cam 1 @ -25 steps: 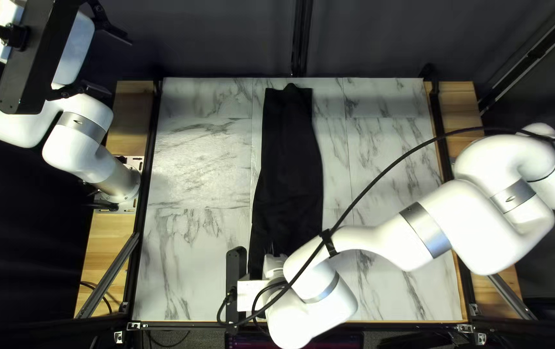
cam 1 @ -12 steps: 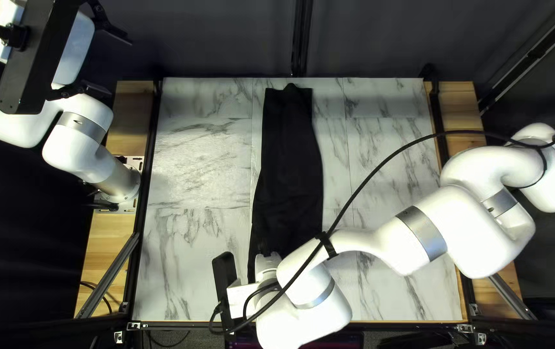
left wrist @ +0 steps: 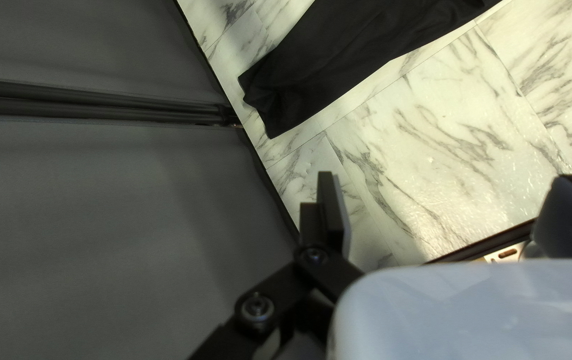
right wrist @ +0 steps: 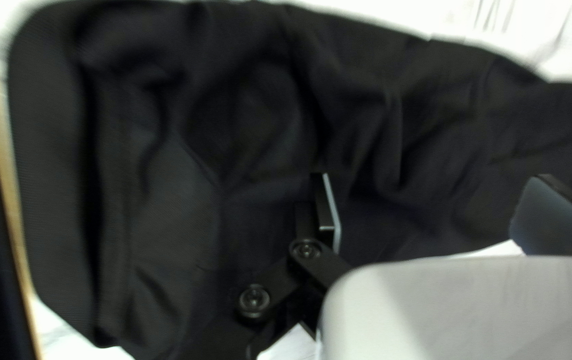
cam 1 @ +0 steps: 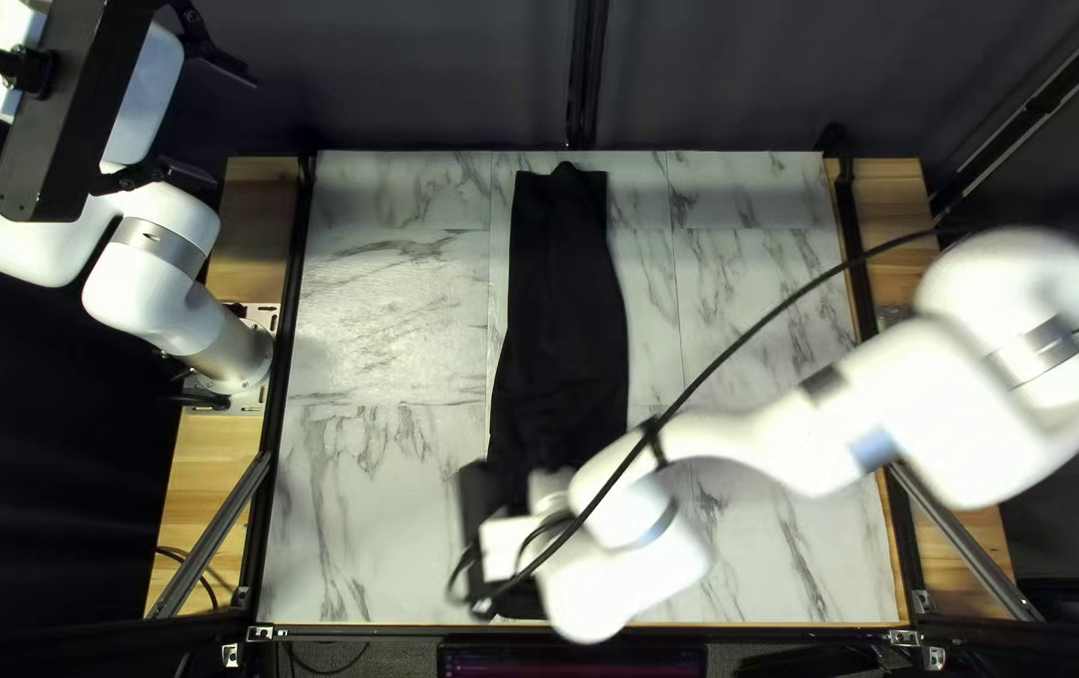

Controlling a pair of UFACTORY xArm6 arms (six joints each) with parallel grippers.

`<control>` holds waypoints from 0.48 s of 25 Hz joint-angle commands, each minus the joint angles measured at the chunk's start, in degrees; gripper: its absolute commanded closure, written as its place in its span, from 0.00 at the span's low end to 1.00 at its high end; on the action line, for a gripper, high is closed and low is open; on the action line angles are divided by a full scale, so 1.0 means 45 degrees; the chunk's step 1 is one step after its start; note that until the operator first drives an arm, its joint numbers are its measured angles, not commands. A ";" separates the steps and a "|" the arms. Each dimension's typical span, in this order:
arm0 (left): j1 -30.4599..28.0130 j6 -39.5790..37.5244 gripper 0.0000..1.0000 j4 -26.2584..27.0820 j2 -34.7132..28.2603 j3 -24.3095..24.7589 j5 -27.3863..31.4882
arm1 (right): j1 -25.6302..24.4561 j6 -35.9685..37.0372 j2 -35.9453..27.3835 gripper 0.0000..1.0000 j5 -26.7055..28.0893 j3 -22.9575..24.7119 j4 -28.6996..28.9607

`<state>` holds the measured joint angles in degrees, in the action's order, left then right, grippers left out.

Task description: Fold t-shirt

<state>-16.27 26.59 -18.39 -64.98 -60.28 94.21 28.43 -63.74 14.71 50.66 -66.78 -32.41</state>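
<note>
top left view: we find the long, narrow, folded black cloth t-shirt [cam 1: 558,314] lying along the middle of the white, grey-veined marble-look tabletop [cam 1: 376,301], one end close to the far edge, before the dark grey curtain [cam 1: 414,75]. our white, jointed left arm [cam 1: 150,276] is raised at the left, with its black two-fingered left gripper [cam 1: 232,131] beside the table's far left corner. our white, jointed right arm [cam 1: 816,440] reaches across to the shirt's near part, over its black two-fingered right gripper [cam 1: 550,487], mostly hidden there. a thin black cable [cam 1: 766,320] arcs above the tabletop.

left wrist view: we record the left gripper [left wrist: 451,212] spread wide. the shirt lies ahead, well apart from it, with the curtain beside.

right wrist view: we record the right gripper [right wrist: 442,217] spread wide, above the shirt's near part. the cloth passes beneath and between the fingers without being pinched; whether either finger touches it, we cannot tell. the fabric is wrinkled, and a ribbed band [right wrist: 46,173] runs along its end, beside the table's edge.
</note>
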 commanded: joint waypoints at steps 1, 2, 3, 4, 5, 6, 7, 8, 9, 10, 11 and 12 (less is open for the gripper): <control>0.0000 0.0000 0.00 0.0000 0.0000 0.0000 0.0000 | 0.0112 -0.5058 -0.3081 0.00 -0.1932 0.2983 -0.1915; 0.0000 0.0000 0.00 0.0000 0.0000 0.0000 0.0000 | 0.0085 -0.5847 -0.3401 0.00 -0.2122 0.3341 -0.2227; 0.0000 0.0000 0.00 0.0000 0.0000 0.0000 0.0000 | -0.0035 -0.7275 -0.3905 0.00 -0.2536 0.3971 -0.2798; 0.0000 0.0000 0.00 0.0000 0.0000 0.0000 0.0000 | -0.0110 -0.7677 -0.4051 0.00 -0.2720 0.4201 -0.2946; 0.0000 0.0000 0.00 0.0000 0.0000 0.0000 0.0000 | -0.0165 -0.7929 -0.4127 0.00 -0.2847 0.4334 -0.3017; 0.0000 0.0000 0.00 0.0000 0.0000 0.0000 0.0000 | -0.0165 -0.7929 -0.4127 0.00 -0.2847 0.4334 -0.3017; 0.0000 0.0000 0.00 0.0000 0.0000 0.0000 0.0000 | -0.0165 -0.7929 -0.4127 0.00 -0.2847 0.4334 -0.3017; 0.0000 0.0000 0.00 0.0000 0.0000 0.0000 0.0000 | -0.0165 -0.7929 -0.4127 0.00 -0.2847 0.4334 -0.3017; 0.0000 0.0000 0.00 0.0000 0.0000 0.0000 0.0000 | -0.0165 -0.7929 -0.4127 0.00 -0.2847 0.4334 -0.3017; 0.0000 0.0000 0.00 0.0000 0.0000 0.0000 0.0000 | -0.0165 -0.7929 -0.4127 0.00 -0.2847 0.4334 -0.3017; 0.0000 0.0000 0.00 0.0000 0.0000 0.0000 0.0000 | -0.0165 -0.7929 -0.4127 0.00 -0.2847 0.4334 -0.3017; 0.0000 0.0000 0.00 0.0000 0.0000 0.0000 0.0000 | -0.0206 -0.7786 -0.4130 0.00 -0.2949 0.4430 -0.3056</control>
<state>-16.27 26.59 -18.39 -64.98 -60.28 94.21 27.70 -99.38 -3.85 37.89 -47.27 -45.97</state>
